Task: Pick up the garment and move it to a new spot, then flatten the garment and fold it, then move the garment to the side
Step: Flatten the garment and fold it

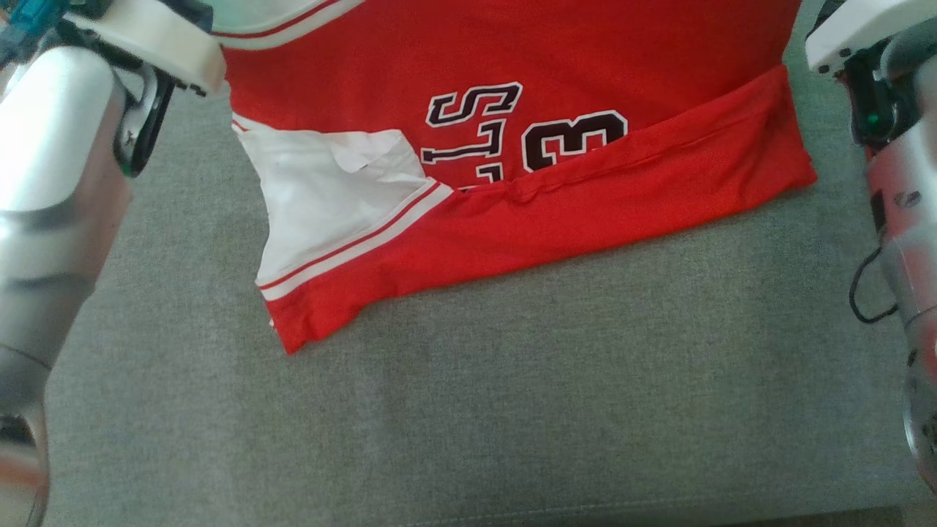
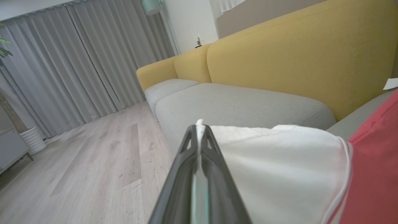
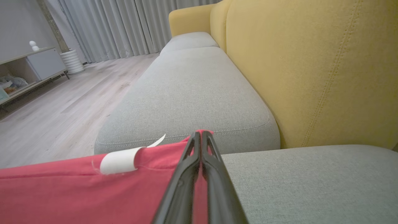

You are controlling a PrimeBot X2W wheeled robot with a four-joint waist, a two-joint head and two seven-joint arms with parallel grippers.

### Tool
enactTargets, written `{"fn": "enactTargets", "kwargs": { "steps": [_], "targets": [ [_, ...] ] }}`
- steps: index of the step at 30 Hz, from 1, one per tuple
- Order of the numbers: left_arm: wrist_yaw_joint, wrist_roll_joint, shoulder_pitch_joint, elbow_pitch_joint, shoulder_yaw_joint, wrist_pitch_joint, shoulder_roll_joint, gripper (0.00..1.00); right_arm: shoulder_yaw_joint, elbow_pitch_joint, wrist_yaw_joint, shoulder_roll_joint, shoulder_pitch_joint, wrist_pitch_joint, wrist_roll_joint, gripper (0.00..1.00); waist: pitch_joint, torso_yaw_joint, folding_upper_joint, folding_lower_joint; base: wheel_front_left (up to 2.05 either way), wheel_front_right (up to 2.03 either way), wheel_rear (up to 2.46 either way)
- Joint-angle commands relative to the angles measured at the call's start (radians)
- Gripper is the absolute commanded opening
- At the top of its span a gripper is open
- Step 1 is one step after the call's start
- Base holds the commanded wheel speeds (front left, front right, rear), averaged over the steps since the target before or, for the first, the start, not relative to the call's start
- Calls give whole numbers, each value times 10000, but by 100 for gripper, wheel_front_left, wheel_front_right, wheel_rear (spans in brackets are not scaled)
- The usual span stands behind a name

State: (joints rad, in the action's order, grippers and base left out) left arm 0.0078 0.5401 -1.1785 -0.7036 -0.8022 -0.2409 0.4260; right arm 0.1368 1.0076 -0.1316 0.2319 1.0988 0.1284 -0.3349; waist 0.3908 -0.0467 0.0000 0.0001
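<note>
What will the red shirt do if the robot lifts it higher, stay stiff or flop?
Probably flop: the shirt creases where its lower edge doubles over on the cushion. It looks light, since the left gripper and right gripper hold it by thin pinches of cloth. It may sag or bunch between them.

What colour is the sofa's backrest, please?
The backrest is mustard yellow; best in right wrist view.

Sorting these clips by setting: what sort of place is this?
Most likely a home living room: a yellow-backed sofa with grey seat cushions, long grey curtains, and a wood-look floor.
</note>
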Motion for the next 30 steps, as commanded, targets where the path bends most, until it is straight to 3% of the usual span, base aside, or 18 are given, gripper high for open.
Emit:
{"fn": "enactTargets", "kwargs": {
  "steps": [1,9,18,30],
  "targets": [
    [-97,-200,-509,0,411,-151,269,0,185,-145,9,8,216,196,-62,0,-13,20,0,-1,0,0,0],
    [-409,-569,425,181,520,-204,156,0,362,229,9,226,-285,478,-487,0,-356,239,0,-1,0,0,0],
    [-710,-695,2356,820,202,-183,494,0,1180,387,9,628,-1462,210,-1089,0,-1124,498,0,-1,0,0,0],
    [-853,-163,4805,2605,-655,1406,1386,0,2511,233,9,1415,-3142,-1627,-2151,0,-2102,475,0,-1,0,0,0]
  ]
}}
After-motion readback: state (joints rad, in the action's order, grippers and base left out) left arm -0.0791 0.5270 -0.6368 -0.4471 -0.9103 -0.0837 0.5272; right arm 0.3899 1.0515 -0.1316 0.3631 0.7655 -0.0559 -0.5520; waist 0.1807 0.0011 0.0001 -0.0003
